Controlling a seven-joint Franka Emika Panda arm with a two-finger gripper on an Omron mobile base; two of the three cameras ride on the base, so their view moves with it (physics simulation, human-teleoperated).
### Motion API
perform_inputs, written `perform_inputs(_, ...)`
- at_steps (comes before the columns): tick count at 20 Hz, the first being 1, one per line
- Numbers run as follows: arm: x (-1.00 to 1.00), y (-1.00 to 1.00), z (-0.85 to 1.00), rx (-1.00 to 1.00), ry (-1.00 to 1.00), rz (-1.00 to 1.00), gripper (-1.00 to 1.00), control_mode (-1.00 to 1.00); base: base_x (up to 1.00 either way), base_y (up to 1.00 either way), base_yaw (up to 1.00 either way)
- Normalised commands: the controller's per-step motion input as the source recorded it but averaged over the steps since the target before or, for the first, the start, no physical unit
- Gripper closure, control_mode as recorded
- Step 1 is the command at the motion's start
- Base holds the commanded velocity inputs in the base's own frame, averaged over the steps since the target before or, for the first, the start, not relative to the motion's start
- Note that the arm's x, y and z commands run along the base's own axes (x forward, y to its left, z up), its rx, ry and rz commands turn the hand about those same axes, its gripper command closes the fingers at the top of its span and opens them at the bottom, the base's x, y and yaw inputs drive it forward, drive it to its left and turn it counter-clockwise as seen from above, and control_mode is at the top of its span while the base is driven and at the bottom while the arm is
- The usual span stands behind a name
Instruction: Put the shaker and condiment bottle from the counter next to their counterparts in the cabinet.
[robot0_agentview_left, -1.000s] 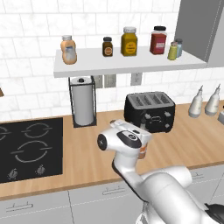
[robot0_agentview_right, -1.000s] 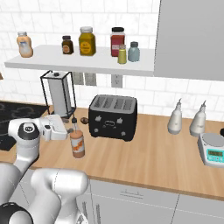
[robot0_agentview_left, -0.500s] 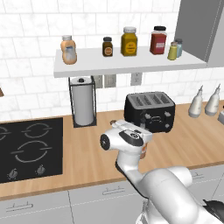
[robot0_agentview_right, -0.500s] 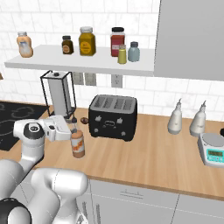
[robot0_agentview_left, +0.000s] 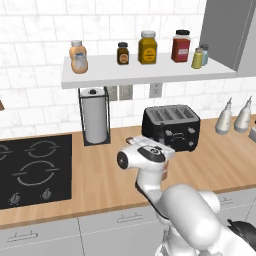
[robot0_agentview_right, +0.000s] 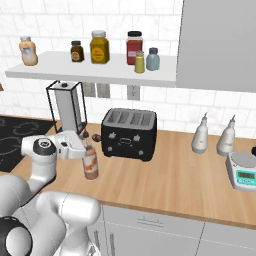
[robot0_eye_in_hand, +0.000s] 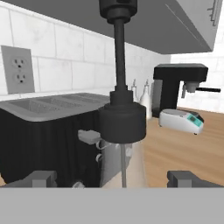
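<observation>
Gripper (robot0_agentview_right: 86, 146) closer to condiment bottle (robot0_agentview_right: 90, 162) than before, fingers spread wide, apparently straddling bottle and touching it.

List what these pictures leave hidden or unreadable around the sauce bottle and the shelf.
- Condiment bottle: in the left base view the arm covers it; in the hand view its body is cut off by the bottom edge, leaving cap and spout.
- Shaker and pale blue shaker: too small to tell if they touch.
- Shelf jar labels: too small to read.
</observation>
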Motion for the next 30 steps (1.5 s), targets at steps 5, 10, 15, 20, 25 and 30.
perform_inputs(5,-0.15,-0.46,0.02,0.0,-0.1,0.0,-1.0,-1.0,0.0,0.0,0.0)
perform_inputs(10,-0.1,-0.48,0.22,0.0,-0.09,-0.01,1.0,-1.0,0.0,0.0,0.0)
perform_inputs(15,-0.11,-0.27,0.55,0.0,-0.25,0.0,1.0,-1.0,0.0,0.0,0.0)
perform_inputs(20,-0.48,-0.08,0.89,0.0,-0.37,0.0,1.0,-1.0,0.0,0.0,0.0)
perform_inputs(25,-0.45,0.0,1.0,-0.01,-0.29,0.0,1.0,-1.0,0.0,0.0,0.0)
perform_inputs(30,-0.28,0.04,1.0,0.0,-0.03,-0.01,1.0,-1.0,0.0,0.0,0.0)
